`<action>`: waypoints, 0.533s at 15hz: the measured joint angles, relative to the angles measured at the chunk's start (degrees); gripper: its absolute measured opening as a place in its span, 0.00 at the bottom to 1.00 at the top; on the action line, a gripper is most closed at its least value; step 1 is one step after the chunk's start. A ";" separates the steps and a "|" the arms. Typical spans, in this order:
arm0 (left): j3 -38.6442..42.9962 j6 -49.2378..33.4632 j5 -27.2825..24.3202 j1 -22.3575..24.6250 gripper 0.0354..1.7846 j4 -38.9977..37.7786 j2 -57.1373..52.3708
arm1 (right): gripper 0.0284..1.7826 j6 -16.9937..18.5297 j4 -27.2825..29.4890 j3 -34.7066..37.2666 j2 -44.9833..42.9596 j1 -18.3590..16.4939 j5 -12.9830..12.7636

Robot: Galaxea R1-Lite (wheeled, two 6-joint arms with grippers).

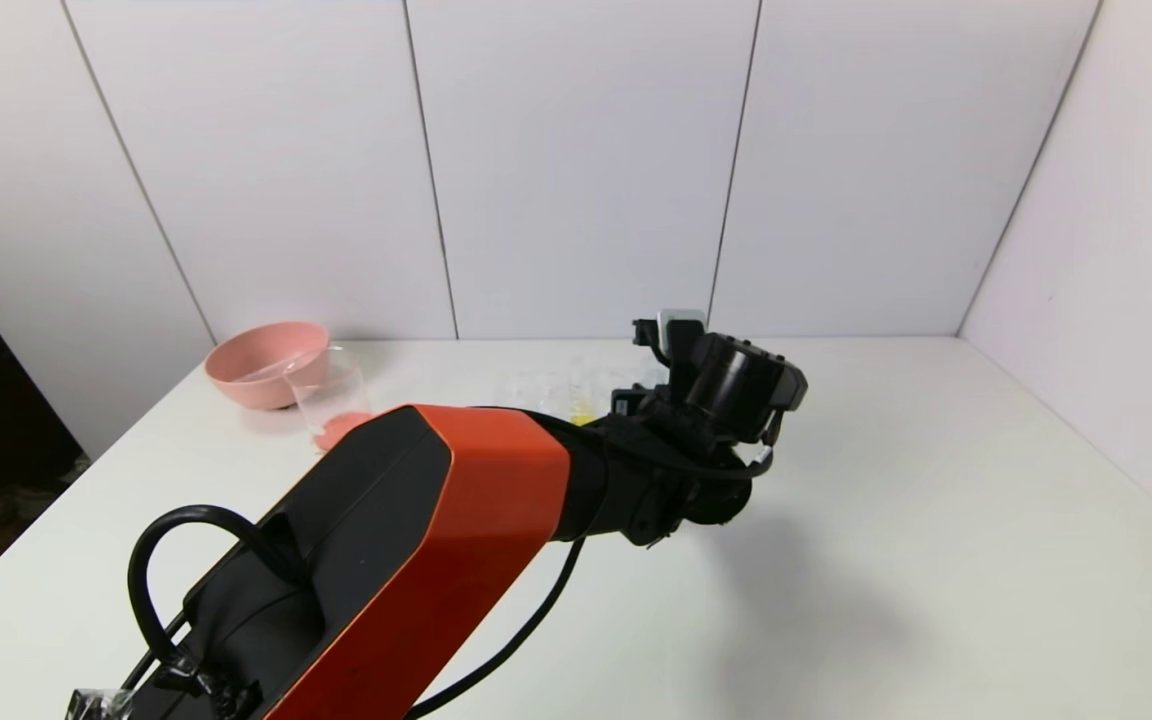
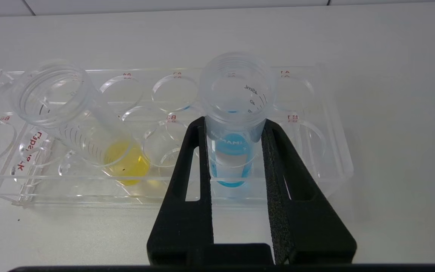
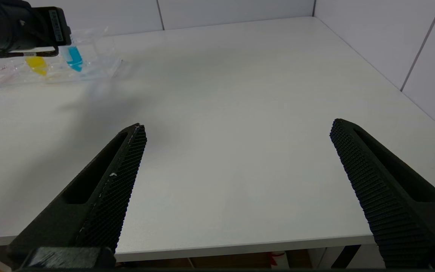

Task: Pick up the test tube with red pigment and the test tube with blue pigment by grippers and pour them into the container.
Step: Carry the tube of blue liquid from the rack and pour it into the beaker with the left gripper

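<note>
Tubes in rack (image 2: 338, 166): two, blue (image 2: 236, 113) in left gripper (image 2: 236, 151) jaws' clamp, yellow (image 2: 85, 124) seemingly tilted; right gripper (image 3: 236, 189) agape.

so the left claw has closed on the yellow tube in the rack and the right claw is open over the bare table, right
Not quite. The left claw is shut on the test tube with blue pigment, not the yellow tube, which leans untouched in the rack beside it; the left wrist view shows this. The rest holds: the right claw is open over the table.
</note>
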 joint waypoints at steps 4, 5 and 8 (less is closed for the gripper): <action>0.01 0.00 0.09 -0.07 0.22 -0.04 -0.52 | 1.00 0.00 0.02 0.00 0.00 0.00 0.00; 0.01 0.02 0.11 -0.11 0.22 -0.02 -0.96 | 1.00 0.00 0.02 0.00 0.00 0.00 0.00; 0.15 0.74 0.28 -0.35 0.22 0.02 -3.06 | 1.00 0.02 0.02 0.00 0.00 0.00 0.00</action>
